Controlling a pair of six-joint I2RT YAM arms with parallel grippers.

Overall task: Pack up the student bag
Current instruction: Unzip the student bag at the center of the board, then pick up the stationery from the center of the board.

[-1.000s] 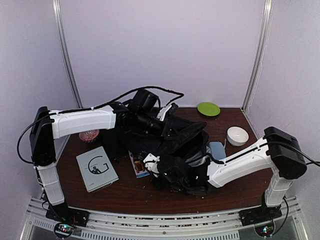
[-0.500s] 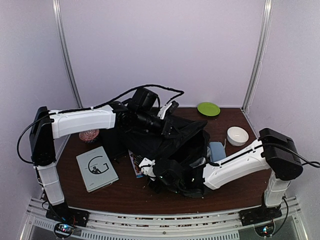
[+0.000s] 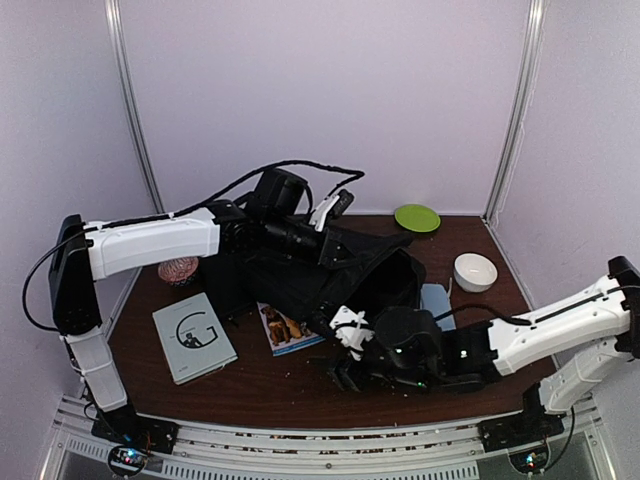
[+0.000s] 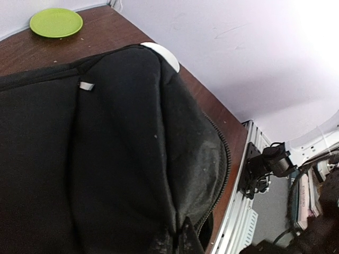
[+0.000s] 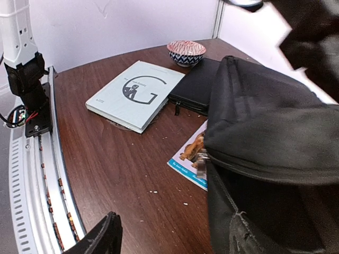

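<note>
The student bag [image 3: 345, 280] is a large black backpack in the middle of the table, its zipped mouth gaping toward the front. My left gripper [image 3: 328, 243] is at the bag's top rear, shut on a fold of its fabric. In the left wrist view the bag [image 4: 106, 148] fills the left and middle of the frame, and the gripper [image 4: 183, 238] pinches cloth at the bottom edge. My right gripper [image 3: 338, 362] sits low at the bag's front left corner, open and holding nothing. In the right wrist view one finger [image 5: 105, 234] shows at lower left, apart from the bag [image 5: 265, 121].
Left of the bag are a grey book [image 3: 194, 337], a colourful booklet [image 3: 285, 328] partly under it, a black notebook [image 5: 196, 90] and a patterned bowl [image 3: 178, 270]. A green plate [image 3: 417, 217], a white bowl [image 3: 474, 271] and a light-blue pencil case [image 3: 436, 300] lie to the right.
My right gripper opened, let go of the bag's front edge and drew back to the right. More of the booklet is uncovered. The left gripper kept its hold and rose slightly.
</note>
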